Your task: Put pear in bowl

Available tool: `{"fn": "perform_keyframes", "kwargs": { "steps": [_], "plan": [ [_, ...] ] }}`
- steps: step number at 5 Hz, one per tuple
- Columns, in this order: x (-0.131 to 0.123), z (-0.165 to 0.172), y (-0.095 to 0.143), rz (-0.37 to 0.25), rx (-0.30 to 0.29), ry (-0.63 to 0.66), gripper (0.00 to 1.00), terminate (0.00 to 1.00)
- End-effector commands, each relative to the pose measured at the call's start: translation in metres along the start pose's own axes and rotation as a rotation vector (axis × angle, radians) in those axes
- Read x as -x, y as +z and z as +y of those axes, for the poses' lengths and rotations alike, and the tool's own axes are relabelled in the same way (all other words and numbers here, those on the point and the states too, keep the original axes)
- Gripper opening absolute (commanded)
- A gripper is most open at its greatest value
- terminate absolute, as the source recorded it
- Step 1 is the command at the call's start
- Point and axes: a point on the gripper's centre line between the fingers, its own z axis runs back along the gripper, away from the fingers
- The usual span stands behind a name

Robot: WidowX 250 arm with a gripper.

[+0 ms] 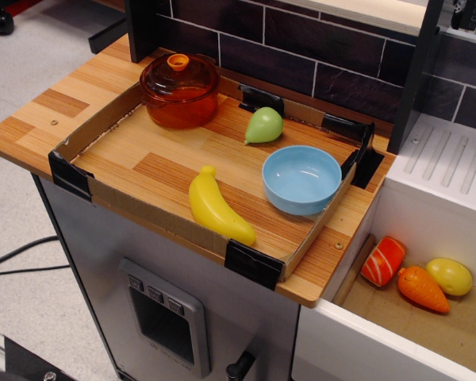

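The light-green pear point(264, 125) lies on the wooden counter inside the cardboard-walled area, near its back edge, with its tapered tip pointing front-left. The light-blue bowl point(301, 180) stands empty just in front and to the right of the pear, close to the right cardboard wall. The two are a short gap apart. No gripper or arm shows in this view.
An orange transparent lidded pot point(179, 89) stands at the back left. A yellow banana point(217, 208) lies at the front, left of the bowl. A low cardboard wall point(95, 127) rings the area. In the sink at right lie a salmon piece point(383, 261), a carrot point(422, 289) and a yellow lemon-like toy point(450, 275).
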Motion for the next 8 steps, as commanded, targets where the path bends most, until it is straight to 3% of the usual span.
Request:
{"fn": "perform_keyframes", "kwargs": {
  "steps": [1,2,3,4,6,8],
  "plan": [
    [0.000,0.000,0.000,0.000,0.000,0.000,1.00,0.00],
    [-0.004,-0.020,-0.002,-0.020,0.072,-0.203,1.00,0.00],
    [-0.002,-0.041,-0.014,-0.081,0.110,-0.389,1.00,0.00],
    [0.001,-0.063,-0.024,-0.072,0.191,-0.578,1.00,0.00],
    [-0.004,-0.092,-0.036,-0.025,0.276,-0.582,1.00,0.00],
    [-0.004,-0.108,-0.062,-0.030,0.255,-0.617,1.00,0.00]
  ]
}}
